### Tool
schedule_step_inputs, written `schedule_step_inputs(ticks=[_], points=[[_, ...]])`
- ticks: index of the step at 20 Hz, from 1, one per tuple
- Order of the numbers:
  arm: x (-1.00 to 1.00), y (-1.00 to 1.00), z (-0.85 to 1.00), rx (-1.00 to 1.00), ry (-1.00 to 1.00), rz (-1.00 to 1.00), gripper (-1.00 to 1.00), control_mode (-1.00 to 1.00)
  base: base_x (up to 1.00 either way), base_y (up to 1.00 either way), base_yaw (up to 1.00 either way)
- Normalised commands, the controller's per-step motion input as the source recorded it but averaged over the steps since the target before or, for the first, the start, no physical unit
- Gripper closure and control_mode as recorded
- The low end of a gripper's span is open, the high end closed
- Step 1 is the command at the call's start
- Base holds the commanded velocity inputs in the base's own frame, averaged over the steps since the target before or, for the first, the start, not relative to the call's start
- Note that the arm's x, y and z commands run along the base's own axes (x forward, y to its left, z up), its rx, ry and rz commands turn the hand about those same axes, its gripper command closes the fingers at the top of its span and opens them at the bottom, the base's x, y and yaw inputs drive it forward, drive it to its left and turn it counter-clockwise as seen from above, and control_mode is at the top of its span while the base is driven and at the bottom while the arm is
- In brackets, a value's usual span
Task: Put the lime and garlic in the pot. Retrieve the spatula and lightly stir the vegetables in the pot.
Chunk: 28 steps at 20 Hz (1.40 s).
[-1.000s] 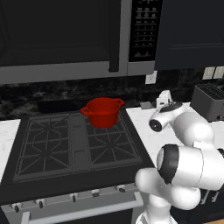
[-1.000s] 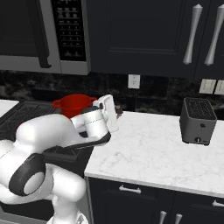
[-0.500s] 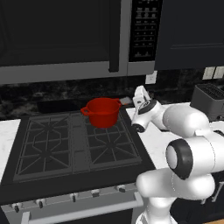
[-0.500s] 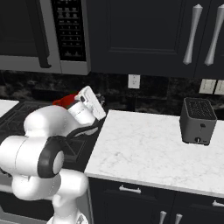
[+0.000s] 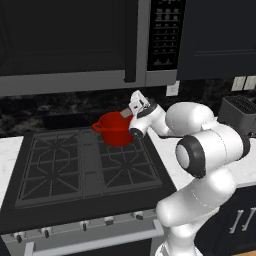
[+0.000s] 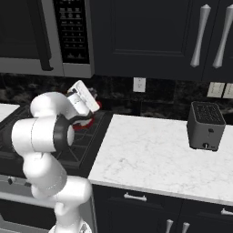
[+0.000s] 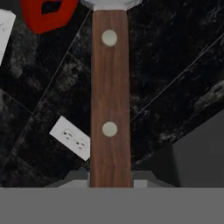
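A black stove (image 5: 85, 165) fills the left of the room, with a microwave (image 5: 75, 40) hung above it and dark cabinets (image 6: 150, 36) running off to the right. A white marble counter (image 6: 150, 159) stretches right of the stove. A dark toaster (image 6: 206, 125) sits toward its far right, and a white outlet (image 6: 139, 84) is set in the black backsplash behind it.

The white arm (image 5: 200, 150) rises near the stove's right edge and bends left, reaching toward the far right burner. There sits the red pot (image 5: 116, 128), upright, one loop handle pointing left. The wrist ends just beside the pot's right rim; whether it touches the pot I cannot tell.

In the left base view the gripper (image 5: 131, 113) sits right by the pot's far right rim, tilted. In the hand view its jaws are clamped on the spatula (image 7: 110, 96), gripping a brown wooden handle with two pale rivets. The handle runs straight away from the hand, and a bit of grey metal shows at its far end. A patch of the red pot lies off to one side of the handle in that view, against the black tile, with the outlet lower down.
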Motion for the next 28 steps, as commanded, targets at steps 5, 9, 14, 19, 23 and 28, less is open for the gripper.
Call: schedule_step_inputs(ticks=[5,9,14,19,23,28], points=[[0.65,0.64,-0.14,-0.13,0.11,0.0,1.0,-1.0,0.0,0.0,0.0],[0.53,0.66,-0.46,-0.24,0.06,0.0,1.0,-1.0,0.0,0.0,0.0],[0.37,0.38,-0.5,-0.28,0.03,0.0,1.0,-1.0,0.0,0.0,0.0],[0.31,0.31,-0.43,-0.27,0.05,0.0,1.0,-1.0,0.0,0.0,0.0],[-0.26,0.21,-0.04,-0.17,0.01,0.0,1.0,-1.0,0.0,0.0,0.0],[-0.63,0.02,0.0,-0.11,0.0,0.0,1.0,-1.0,0.0,0.0,0.0]])
